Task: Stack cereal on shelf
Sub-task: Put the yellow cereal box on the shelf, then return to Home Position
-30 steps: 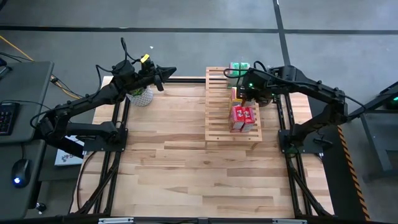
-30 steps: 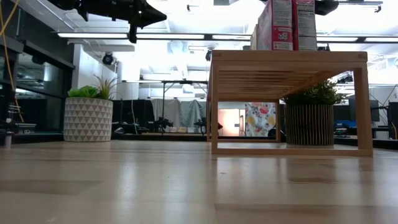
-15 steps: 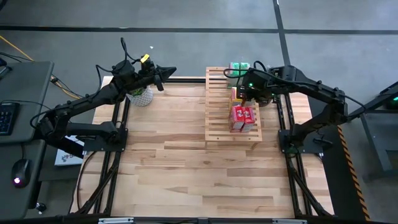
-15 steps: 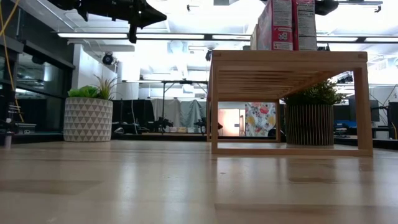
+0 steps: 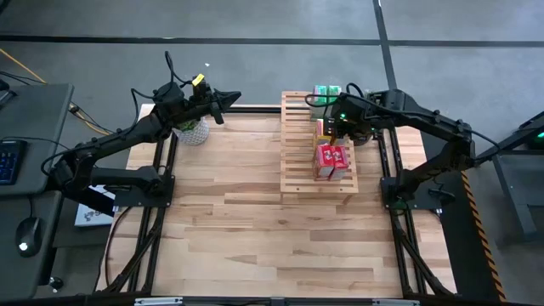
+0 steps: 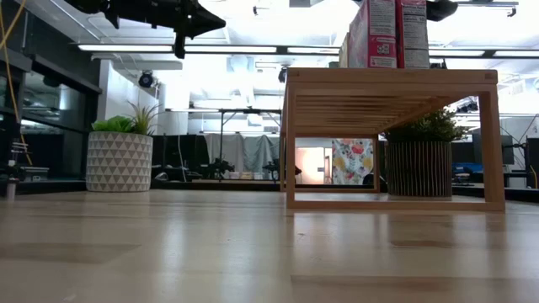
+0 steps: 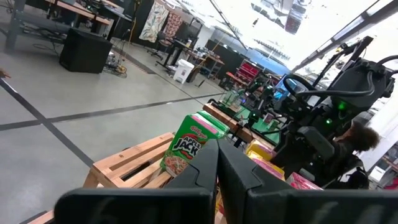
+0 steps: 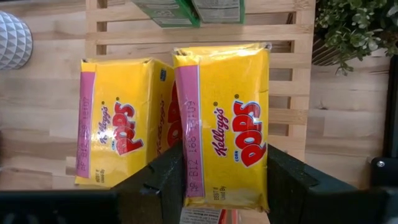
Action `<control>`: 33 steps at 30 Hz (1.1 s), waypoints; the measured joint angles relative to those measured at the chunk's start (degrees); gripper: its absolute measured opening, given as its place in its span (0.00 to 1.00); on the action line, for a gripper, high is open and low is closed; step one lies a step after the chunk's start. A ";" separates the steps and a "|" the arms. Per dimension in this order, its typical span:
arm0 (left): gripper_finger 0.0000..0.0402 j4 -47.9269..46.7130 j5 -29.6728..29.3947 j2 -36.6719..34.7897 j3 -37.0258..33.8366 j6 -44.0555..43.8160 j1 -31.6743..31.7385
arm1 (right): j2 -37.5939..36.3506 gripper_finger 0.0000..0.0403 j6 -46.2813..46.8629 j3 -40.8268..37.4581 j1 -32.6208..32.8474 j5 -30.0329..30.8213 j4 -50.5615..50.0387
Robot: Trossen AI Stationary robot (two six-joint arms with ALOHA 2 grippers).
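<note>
Right now the right gripper (image 5: 327, 129) hangs over the middle of the shelf (image 5: 297, 161), the pale slatted wooden rack standing on the table's (image 5: 246, 229) far right part. In its wrist view its two dark fingers (image 8: 163, 177) sit against either side of a yellow cereal box (image 8: 225, 124), so the claw is part open around that box from above. A second yellow box (image 8: 121, 121) stands just beside it on the slats, the two nearly touching. Past them, at the rack's far end, the two green boxes (image 8: 193, 10) stand side by side; from overhead they show at the back edge (image 5: 326, 91). At the near end of the row are the two red boxes (image 5: 332, 160), upright on top of the shelf, and from table height their pink sides (image 6: 386, 34) rise above the rack's top board. The left gripper (image 5: 234, 96) waits well apart from all this, raised above the far edge of the table with its fingers pressed together and empty. Below that arm a small plant in a white patterned pot (image 6: 120, 160) stands on the table, and a darker ribbed pot with a bushy plant (image 6: 419, 167) shows behind the rack.
</note>
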 joint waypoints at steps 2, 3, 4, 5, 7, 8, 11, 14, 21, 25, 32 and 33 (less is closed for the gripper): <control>0.00 0.00 0.00 0.00 0.00 0.00 0.00 | 0.00 0.40 -0.15 0.00 0.17 -0.20 0.01; 0.00 -0.02 0.00 0.00 0.00 0.00 0.00 | 0.00 0.40 -0.16 0.00 0.32 -0.21 -0.01; 0.00 -0.01 0.00 0.02 0.00 0.00 0.01 | 0.00 0.40 -0.16 0.00 0.47 -0.09 0.00; 0.00 0.00 0.00 0.00 0.00 0.00 0.00 | 0.00 0.40 -0.16 0.00 0.67 -0.05 0.00; 0.00 0.00 0.00 0.00 0.00 0.00 0.01 | 0.00 0.41 -0.16 0.00 1.05 -0.05 -0.01; 0.00 0.00 0.00 0.00 0.00 0.00 0.01 | 0.00 0.42 -0.16 0.00 1.29 -0.02 -0.01; 0.00 0.00 0.00 0.00 0.00 0.00 0.00 | 0.00 0.46 0.06 0.00 1.97 0.59 -0.02; 0.00 0.00 0.00 0.00 0.00 0.00 0.02 | 0.00 0.53 1.24 0.00 2.41 1.66 -0.17; 0.00 0.02 0.00 0.00 0.00 -0.04 0.01 | 0.00 0.66 1.35 0.02 2.51 1.70 -0.39; 0.00 0.02 0.00 0.00 0.00 -0.11 0.02 | -0.26 0.67 0.10 0.03 2.51 0.86 -0.40; 0.00 0.05 0.02 0.00 0.00 -0.09 0.02 | -2.96 0.67 -0.15 0.11 2.49 0.55 -0.49; 0.00 0.04 0.02 0.00 0.00 -0.09 0.00 | -3.39 0.67 -0.15 0.11 2.49 0.61 -0.45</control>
